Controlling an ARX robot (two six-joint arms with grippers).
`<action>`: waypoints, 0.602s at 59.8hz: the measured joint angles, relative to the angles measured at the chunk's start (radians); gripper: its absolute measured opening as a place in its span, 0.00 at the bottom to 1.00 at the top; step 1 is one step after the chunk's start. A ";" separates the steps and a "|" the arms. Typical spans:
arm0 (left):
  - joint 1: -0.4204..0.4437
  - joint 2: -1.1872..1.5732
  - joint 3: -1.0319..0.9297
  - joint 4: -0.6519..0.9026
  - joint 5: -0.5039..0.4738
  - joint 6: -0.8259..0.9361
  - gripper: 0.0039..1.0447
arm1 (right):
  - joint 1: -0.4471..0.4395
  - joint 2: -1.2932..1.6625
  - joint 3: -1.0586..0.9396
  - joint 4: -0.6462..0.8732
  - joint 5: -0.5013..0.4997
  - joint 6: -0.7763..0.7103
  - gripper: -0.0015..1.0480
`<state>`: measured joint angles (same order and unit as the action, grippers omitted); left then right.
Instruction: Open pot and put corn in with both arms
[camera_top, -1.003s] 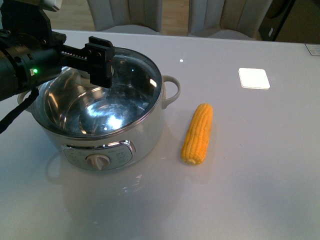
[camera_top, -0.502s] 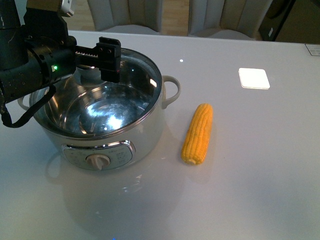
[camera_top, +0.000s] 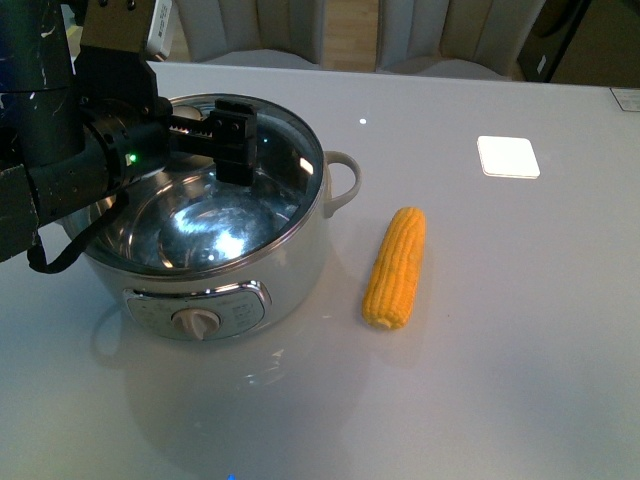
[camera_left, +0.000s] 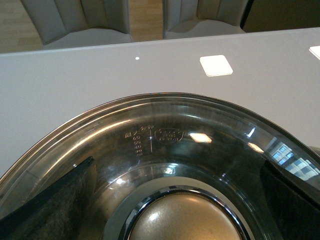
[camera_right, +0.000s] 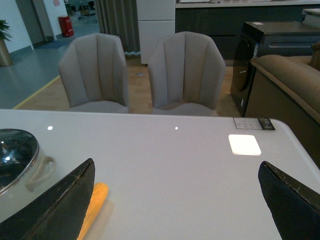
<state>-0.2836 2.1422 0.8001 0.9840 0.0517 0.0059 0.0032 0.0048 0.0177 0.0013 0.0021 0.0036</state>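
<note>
The white pot (camera_top: 215, 265) stands at the table's left with its glass lid (camera_top: 270, 170) on it. My left gripper (camera_top: 207, 138) hangs open just above the lid. In the left wrist view the left gripper (camera_left: 175, 202) has its dark fingers (camera_left: 52, 207) on either side of the lid's beige knob (camera_left: 182, 220), apart from it. The corn (camera_top: 396, 266) lies on the table to the right of the pot. My right gripper (camera_right: 177, 205) is open above the table with nothing between its fingers; the corn (camera_right: 92, 202) and the pot's handle (camera_right: 42, 170) show beside one finger.
A flat white square (camera_top: 508, 156) lies on the table at the back right. Two grey chairs (camera_right: 140, 70) stand beyond the far table edge. A sofa (camera_right: 290, 85) and dark cabinet are further right of the table.
My left arm has moved to the right and further over the lid, bringing the open gripper around the knob. The corn and pot have not moved.
</note>
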 joint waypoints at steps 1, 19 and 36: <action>0.000 0.000 0.000 0.000 0.000 0.000 0.94 | 0.000 0.000 0.000 0.000 0.000 0.000 0.92; -0.005 0.005 0.000 0.003 -0.014 -0.019 0.61 | 0.000 0.000 0.000 0.000 0.000 0.000 0.92; -0.010 0.005 0.000 0.005 -0.031 -0.029 0.40 | 0.000 0.000 0.000 0.000 0.000 0.000 0.92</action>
<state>-0.2932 2.1475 0.8005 0.9890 0.0204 -0.0235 0.0032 0.0048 0.0177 0.0013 0.0021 0.0036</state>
